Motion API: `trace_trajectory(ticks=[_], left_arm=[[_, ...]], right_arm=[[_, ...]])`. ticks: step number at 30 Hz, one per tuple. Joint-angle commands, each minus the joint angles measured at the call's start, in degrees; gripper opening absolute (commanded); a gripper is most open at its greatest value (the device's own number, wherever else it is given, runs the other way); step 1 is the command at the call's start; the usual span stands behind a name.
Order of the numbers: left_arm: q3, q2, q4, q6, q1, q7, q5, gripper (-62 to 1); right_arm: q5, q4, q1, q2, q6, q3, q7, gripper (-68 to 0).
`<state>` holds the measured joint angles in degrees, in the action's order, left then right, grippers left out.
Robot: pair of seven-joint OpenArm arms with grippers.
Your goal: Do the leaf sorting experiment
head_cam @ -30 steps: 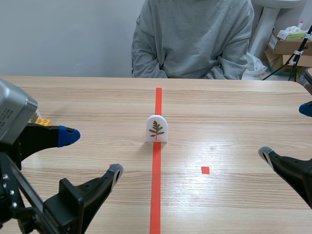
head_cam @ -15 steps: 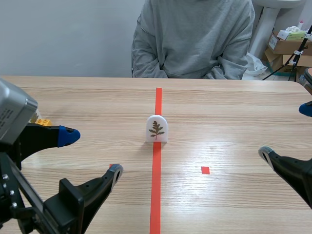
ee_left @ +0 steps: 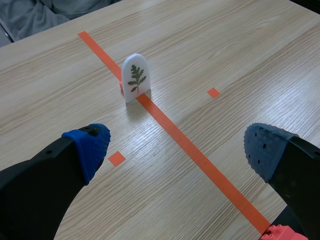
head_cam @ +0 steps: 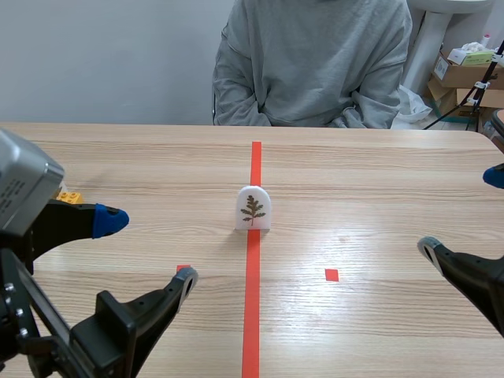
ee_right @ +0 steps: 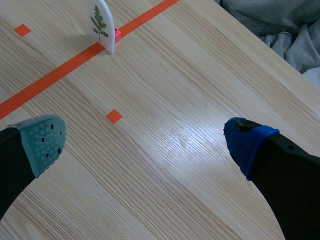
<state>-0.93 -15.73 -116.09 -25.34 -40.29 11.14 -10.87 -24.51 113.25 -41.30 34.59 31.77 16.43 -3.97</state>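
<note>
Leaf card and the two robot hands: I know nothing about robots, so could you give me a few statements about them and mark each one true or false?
1. The leaf card stands upright on the long orange-red line. True.
2. The left hand is holding the card. False: it is open and holds nothing; the card stands apart, ahead of it.
3. The right hand is open. True.
4. The card shows a blue flower. False: it shows a brownish-green leaf sprig.
5. A person in a grey top sits at the far side. True.
</note>
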Motion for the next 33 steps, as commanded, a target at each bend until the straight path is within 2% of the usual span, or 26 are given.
trace_trajectory(ticks=[1, 4, 8, 10, 14, 17, 19, 26, 29, 33], left_arm=[[-0.37, -0.35, -0.57, 0.13, 0.37, -0.57, 0.52, -3.5], [-0.35, -0.5, 1.38, -0.15, 2.16, -0.59, 2.84, -3.5], [0.15, -1.84, 7.52, -2.99, 7.23, -0.81, 2.99, -3.5], [1.36, -3.15, 11.52, -3.02, 10.88, -0.85, 2.99, -3.5], [5.18, -5.18, 20.46, -3.08, 20.24, -1.22, 3.28, -3.5], [8.94, -5.44, 27.63, -3.54, 28.41, -2.32, 5.18, -3.5], [11.91, -5.42, 32.68, -4.11, 34.01, -2.84, 5.2, -3.5], [22.21, -3.28, 48.81, -4.24, 50.82, -4.07, 7.5, -3.5], [24.76, -1.55, 54.12, -4.22, 55.78, -4.09, 7.78, -3.5], [26.95, 0.94, 60.3, -4.22, 60.7, -4.9, 10.1, -3.5]], right_arm=[[-0.57, 0.44, 0.48, -0.02, -0.26, 0.39, 0.61, 0.4], [-0.55, 0.44, 0.48, -0.02, -0.26, 0.39, 0.42, 0.4], [-0.52, 0.44, 0.48, -0.02, -0.26, 0.39, 0.17, 0.4], [-0.52, 0.44, 0.48, -0.02, -0.26, 0.39, 0.17, 0.4], [-0.52, 0.44, 0.48, -0.02, -0.26, 0.39, 0.2, 0.4], [-0.52, 0.44, 0.48, -0.02, -0.26, 0.39, 0.2, 0.4], [-0.5, 0.44, 0.48, -0.02, -0.26, 0.39, 0.2, 0.4], [-0.13, 0.44, 0.48, -0.02, -0.26, 0.39, -0.24, 0.4], [-0.13, 0.44, 0.48, -0.02, -0.26, 0.39, -0.24, 0.4], [-0.13, 0.44, 0.5, -0.02, -0.26, 0.39, -0.44, 0.4]])
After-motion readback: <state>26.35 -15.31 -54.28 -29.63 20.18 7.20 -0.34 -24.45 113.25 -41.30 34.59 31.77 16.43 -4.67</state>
